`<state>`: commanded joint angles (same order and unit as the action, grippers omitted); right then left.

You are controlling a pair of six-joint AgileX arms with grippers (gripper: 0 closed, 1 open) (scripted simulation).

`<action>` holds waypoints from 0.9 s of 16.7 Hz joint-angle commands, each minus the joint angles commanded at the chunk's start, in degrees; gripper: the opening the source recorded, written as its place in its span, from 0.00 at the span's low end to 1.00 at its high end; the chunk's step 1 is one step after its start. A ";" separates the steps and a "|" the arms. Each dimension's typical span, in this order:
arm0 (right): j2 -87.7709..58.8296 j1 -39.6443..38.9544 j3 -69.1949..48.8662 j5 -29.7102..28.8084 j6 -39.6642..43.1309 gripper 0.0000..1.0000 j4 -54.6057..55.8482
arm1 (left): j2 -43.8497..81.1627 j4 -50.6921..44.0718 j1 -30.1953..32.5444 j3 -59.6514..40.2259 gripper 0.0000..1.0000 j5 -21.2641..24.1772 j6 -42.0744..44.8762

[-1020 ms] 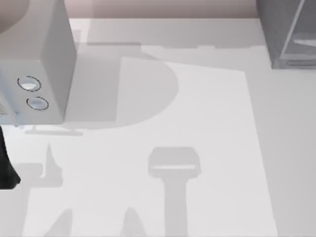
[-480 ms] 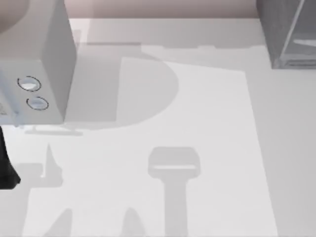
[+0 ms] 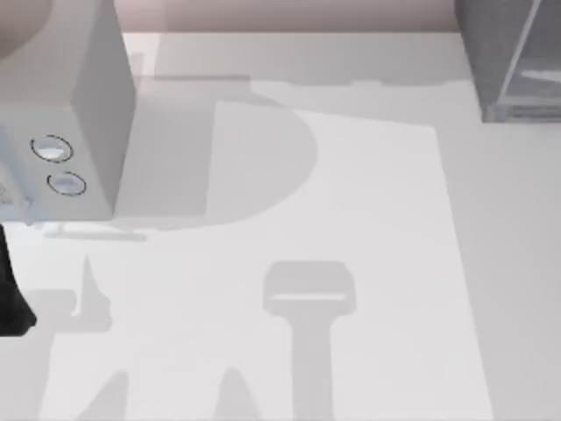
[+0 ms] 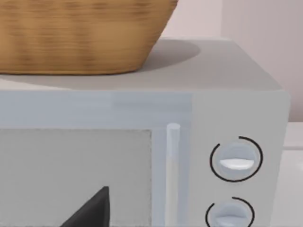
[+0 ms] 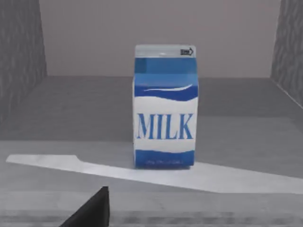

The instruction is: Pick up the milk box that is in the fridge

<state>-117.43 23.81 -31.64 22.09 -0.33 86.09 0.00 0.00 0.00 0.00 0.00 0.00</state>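
Inside the fridge (image 5: 28,61) the milk box (image 5: 164,109) stands upright; hand state unclear.

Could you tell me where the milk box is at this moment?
In the right wrist view, the milk box stands upright on the fridge floor, between its speckled side walls.

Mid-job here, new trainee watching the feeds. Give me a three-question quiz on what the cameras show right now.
1. True or false: the milk box stands upright on the fridge floor.
2. What sits on top of the grey box with two dials? A) woven basket B) plate C) bottle
3. Fill in: in the top view, the fridge is at the table's far ____ corner.

Key: 1 true; 2 A; 3 right.
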 joint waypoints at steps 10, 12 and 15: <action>-15.22 -9.02 -25.55 -9.33 -0.01 1.00 -10.44 | 0.00 0.00 0.00 0.00 1.00 0.00 0.00; -15.22 -9.02 -25.55 -9.33 -0.01 1.00 -10.44 | 0.00 0.00 0.00 0.00 1.00 0.00 0.00; -15.56 -8.91 -26.31 -9.28 -0.01 1.00 -10.95 | 0.00 0.00 0.00 0.00 1.00 0.00 0.00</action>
<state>-132.99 14.90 -57.95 12.81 -0.34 75.14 0.00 0.00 0.00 0.00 0.00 0.00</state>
